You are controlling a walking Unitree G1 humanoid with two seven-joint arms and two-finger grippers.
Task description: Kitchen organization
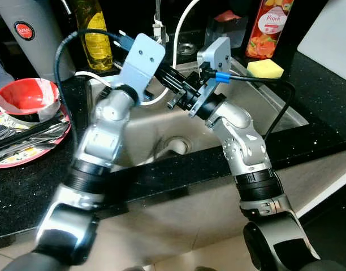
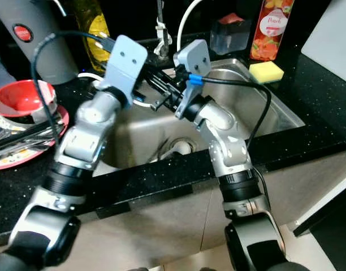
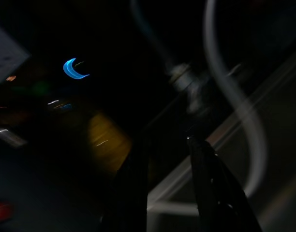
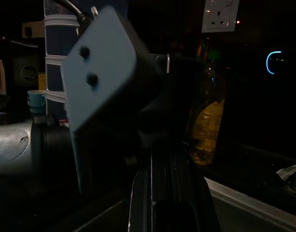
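Observation:
Both silver arms reach over the steel sink (image 1: pixel 267 105) and cross above its basin. My left gripper (image 1: pixel 181 84) points toward the tap base (image 3: pixel 184 79) and the white hose (image 3: pixel 235 96); its fingers (image 3: pixel 213 193) stand apart, open and holding nothing. My right gripper (image 1: pixel 172 103) points left, just under the left wrist's grey camera plate (image 4: pixel 102 63), with its fingers (image 4: pixel 160 198) pressed together and nothing between them. A red bowl (image 1: pixel 27 96) sits on a red plate (image 1: pixel 31 151) with dark utensils on the left counter.
A yellow oil bottle (image 1: pixel 96 34), a tap (image 1: pixel 158 25) and a grey flask (image 1: pixel 31 34) stand behind the sink. A yellow sponge (image 1: pixel 264 68), a peach soap bottle (image 1: pixel 269 25) and a clear container (image 1: pixel 229 25) are at the back right. The black counter's edge (image 1: pixel 178 175) runs in front.

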